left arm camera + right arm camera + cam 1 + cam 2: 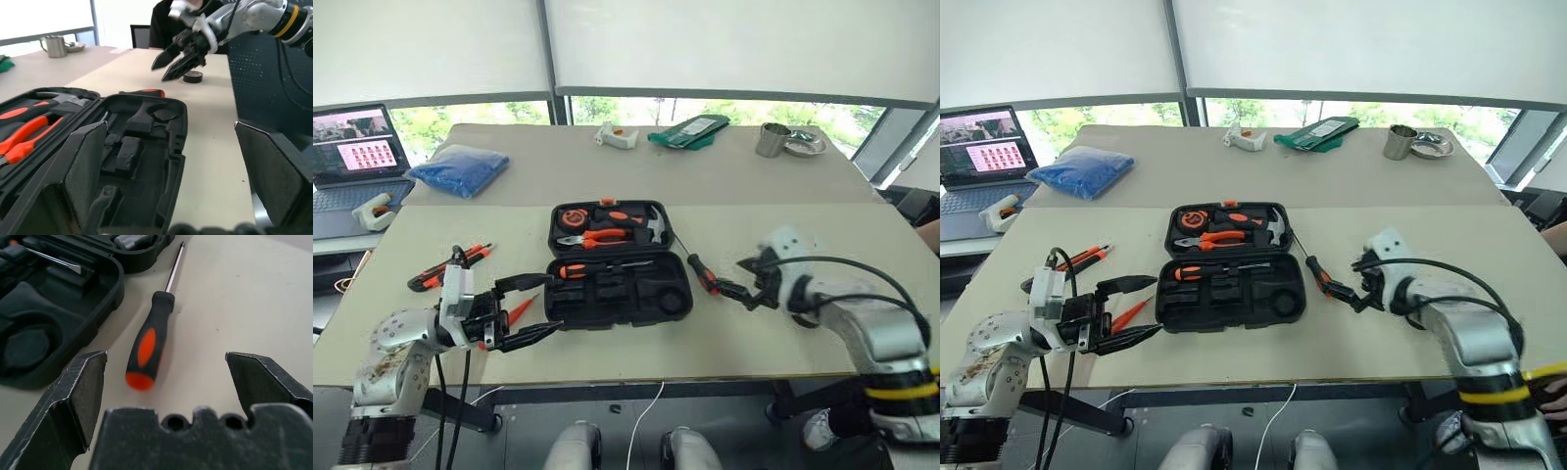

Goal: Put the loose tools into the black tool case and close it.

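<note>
The black tool case [677, 294] lies open at mid-table. Pliers, a hammer and a tape measure sit in its far half, and one orange-and-black screwdriver [605, 266] rests in its near half. Just right of the case a second screwdriver [146, 345] lies on the table, and my right gripper [736, 277] stands open right behind its handle. A black tape roll [194, 77] sits on the table beyond that gripper. My left gripper [555, 303] hangs open at the case's left edge, holding nothing. A slim orange tester pen [518, 311] lies by it. More orange-and-black tools [450, 266] lie further left.
On the far table are a blue cloth bundle [460, 168], a white object [617, 135], a green pack [690, 130] and a metal cup [771, 140]. A laptop [357, 147] stands at the far left. The table's front edge runs just below both grippers.
</note>
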Tool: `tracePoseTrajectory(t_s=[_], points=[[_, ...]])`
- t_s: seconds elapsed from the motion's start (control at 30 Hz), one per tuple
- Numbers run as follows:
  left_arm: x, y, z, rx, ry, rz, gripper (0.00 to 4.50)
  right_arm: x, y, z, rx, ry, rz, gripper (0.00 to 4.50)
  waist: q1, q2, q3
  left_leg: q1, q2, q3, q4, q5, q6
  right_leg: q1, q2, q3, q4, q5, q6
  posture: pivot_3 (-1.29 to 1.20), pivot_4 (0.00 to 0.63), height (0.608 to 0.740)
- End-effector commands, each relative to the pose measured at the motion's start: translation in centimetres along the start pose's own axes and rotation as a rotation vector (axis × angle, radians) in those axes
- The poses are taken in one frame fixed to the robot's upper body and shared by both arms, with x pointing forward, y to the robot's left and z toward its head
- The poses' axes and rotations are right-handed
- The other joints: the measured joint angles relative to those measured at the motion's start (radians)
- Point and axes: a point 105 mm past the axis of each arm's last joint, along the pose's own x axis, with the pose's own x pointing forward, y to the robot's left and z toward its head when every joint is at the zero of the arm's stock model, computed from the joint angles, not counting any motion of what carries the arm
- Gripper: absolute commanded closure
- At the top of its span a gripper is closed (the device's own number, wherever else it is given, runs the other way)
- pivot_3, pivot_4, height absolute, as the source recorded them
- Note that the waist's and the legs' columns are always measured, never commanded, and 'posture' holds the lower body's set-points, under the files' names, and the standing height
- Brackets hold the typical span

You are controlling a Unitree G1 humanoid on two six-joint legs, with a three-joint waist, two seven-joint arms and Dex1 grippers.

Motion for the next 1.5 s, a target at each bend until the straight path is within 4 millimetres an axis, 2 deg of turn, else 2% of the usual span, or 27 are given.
tracePoseTrajectory(t_s=[0.03, 0.17, 0.27, 0.3, 0.37, 0.6, 0.63, 0.7, 0.77, 0.83, 0.93, 1.03, 1.13, 1.23, 1.3, 1.4, 1.5], points=[[0.1, 0.1, 0.8, 0.055, -0.014, 0.007, 0.04, 0.9, -0.1, 0.9, -0.017, 0.015, -0.015, 0.0, 0.0, 0.0, 0.0, 0.0, 0.0, 0.0, 0.0, 0.0, 0.0, 0.0, 0.0, 0.0, 0.0, 0.0, 0.0, 0.0, 0.15, 0.74], [0.3, 0.0, 0.8, 0.063, -0.02, 0.006, 0.04, 1.8, 0.7, 0.7, -0.022, 0.046, 0.027, 0.0, -0.001, 0.0, 0.0, 0.0, 0.0, 0.001, 0.0, 0.0, 0.001, 0.0, 0.0, 0.0, -0.001, 0.0, 0.001, 0.0, 0.15, 0.74], [0.4, -0.1, 0.9, 0.067, -0.029, 0.001, 0.04, 2.4, 0.4, 0.4, -0.013, 0.06, 0.008, 0.0, -0.004, 0.0, 0.0, 0.0, 0.0, 0.001, 0.0, 0.0, 0.001, 0.0, 0.0, 0.0, 0.0, 0.0, 0.002, 0.0, 0.15, 0.74], [0.3, -0.1, 0.8, 0.063, -0.025, 0.0, 0.0, 2.5, 0.1, 0.4, -0.003, 0.056, -0.012, 0.52, -0.004, 0.0, 0.0, 0.0, 0.0, 0.001, 0.0, 0.0, 0.001, 0.0, 0.001, 0.0, 0.0, 0.0, 0.002, 0.0, 0.15, 0.74], [0.2, -0.2, 0.8, 0.059, -0.018, -0.003, 0.0, 2.6, -0.3, 0.4, 0.003, 0.044, -0.045, 1.05, -0.005, 0.0, 0.0, 0.0, 0.001, 0.001, 0.0, 0.0, 0.001, 0.0, 0.001, 0.0, 0.0, 0.0, 0.002, 0.0, 0.15, 0.74], [0.8, 0.0, 1.7, 0.079, -0.029, 0.004, 0.0, 1.8, -1.1, 1.0, 0.021, -0.104, -0.161, 3.43, -0.003, 0.0, 0.0, 0.0, 0.001, 0.001, 0.0, 0.0, 0.001, 0.0, 0.001, 0.0, 0.0, 0.001, 0.005, 0.0, 0.15, 0.74], [0.9, 0.1, 1.9, 0.083, -0.035, 0.007, 0.0, 1.5, -1.4, 1.1, 0.025, -0.132, -0.191, 3.52, -0.003, 0.0, 0.0, 0.0, 0.001, 0.001, 0.0, 0.0, 0.001, 0.0, 0.001, 0.0, 0.0, 0.001, 0.005, 0.0, 0.15, 0.74], [1.1, 0.3, 2.2, 0.095, -0.051, 0.022, 0.0, 0.8, -2.7, 1.4, 0.04, -0.177, -0.276, 3.52, -0.004, 0.0, 0.0, 0.0, 0.001, 0.001, 0.0, 0.0, 0.001, 0.0, 0.001, 0.0, 0.0, 0.001, 0.005, 0.0, 0.15, 0.74], [1.2, 0.7, 2.5, 0.102, -0.07, 0.052, 0.0, -0.2, -3.9, 2.5, 0.021, -0.261, -0.341, 3.52, -0.004, 0.0, 0.0, 0.0, 0.001, 0.001, 0.0, 0.0, 0.001, 0.0, 0.001, 0.0, 0.0, 0.0, 0.005, 0.0, 0.15, 0.74], [1.0, 0.9, 2.6, 0.105, -0.082, 0.088, 0.0, -0.8, -4.0, 4.0, -0.036, -0.349, -0.332, 3.52, -0.005, 0.0, 0.0, 0.0, 0.001, 0.001, 0.0, 0.0, 0.001, 0.0, 0.001, 0.001, 0.0, 0.0, 0.006, 0.0, 0.15, 0.74], [-0.1, 1.1, 2.2, 0.102, -0.079, 0.176, 0.0, -1.0, -1.4, 8.1, -0.349, -0.511, -0.109, 3.52, -0.016, 0.001, 0.0, 0.001, 0.001, 0.002, 0.0, 0.0, 0.001, 0.0, 0.002, 0.001, 0.0, -0.002, 0.009, 0.0, 0.15, 0.74], [-0.9, 1.3, 2.0, 0.103, -0.071, 0.237, 0.0, -0.5, 1.0, 9.1, -0.544, -0.534, 0.093, 3.52, -0.031, 0.001, 0.001, 0.002, 0.002, 0.002, 0.0, 0.0, 0.001, -0.001, 0.004, 0.002, 0.0, 0.0, 0.013, 0.0, 0.15, 0.74], [-2.4, 1.4, 1.6, 0.099, -0.036, 0.29, 0.0, 0.7, 4.7, 9.0, -0.715, -0.474, 0.407, 3.52, -0.036, 0.001, 0.001, 0.003, 0.004, 0.002, -0.001, 0.0, 0.0, 0.0, 0.006, 0.002, 0.001, 0.0, 0.012, 0.0, 0.15, 0.74], [-4.2, 1.1, 0.9, 0.082, 0.011, 0.329, 0.0, 3.0, 6.7, 7.8, -0.838, -0.346, 0.581, 3.52, -0.036, 0.001, 0.001, 0.003, 0.004, 0.002, -0.002, 0.0, 0.0, 0.0, 0.006, 0.001, 0.001, 0.001, 0.011, 0.0, 0.15, 0.74], [-5.0, 0.8, 0.7, 0.085, 0.04, 0.339, 0.0, 4.4, 7.2, 7.2, -0.872, -0.272, 0.636, 3.52, -0.036, 0.001, 0.001, 0.003, 0.004, 0.002, -0.002, 0.0, 0.0, -0.001, 0.005, 0.002, 0.001, 0.002, 0.008, 0.0, 0.15, 0.74], [-5.3, 0.6, 0.6, 0.098, 0.061, 0.34, 0.0, 5.4, 7.0, 7.3, -0.864, -0.251, 0.637, 3.52, -0.022, 0.001, 0.002, 0.003, 0.002, 0.002, -0.002, -0.001, -0.001, -0.002, 0.003, 0.001, 0.001, 0.001, -0.001, 0.0, 0.15, 0.74], [-5.4, 0.4, 0.4, 0.1, 0.069, 0.34, 0.0, 6.1, 6.9, 7.0, -0.884, -0.206, 0.643, 3.52, -0.015, 0.002, 0.002, 0.002, 0.0, 0.002, -0.002, -0.004, -0.007, -0.002, 0.0, 0.001, 0.0, 0.001, -0.001, 0.0, 0.15, 0.74]])
